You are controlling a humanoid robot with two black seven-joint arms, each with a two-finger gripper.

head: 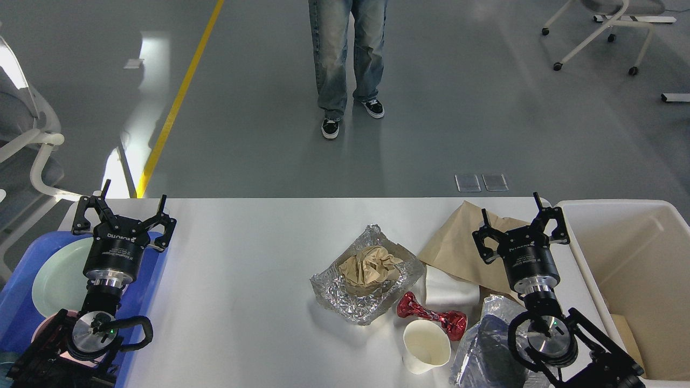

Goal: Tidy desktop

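Both tools, left (132, 203) and right (510, 212), gape wide, holding nothing.

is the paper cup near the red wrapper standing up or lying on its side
Standing up: the paper cup shows its open mouth and empty inside, on the desktop.

the person (349, 59) is cut off above the thighs; the bin (636, 237) runs past the right edge.

White lettering on the left gripper (132, 202) and right gripper (511, 209) appears upside down, perhaps unreadable.
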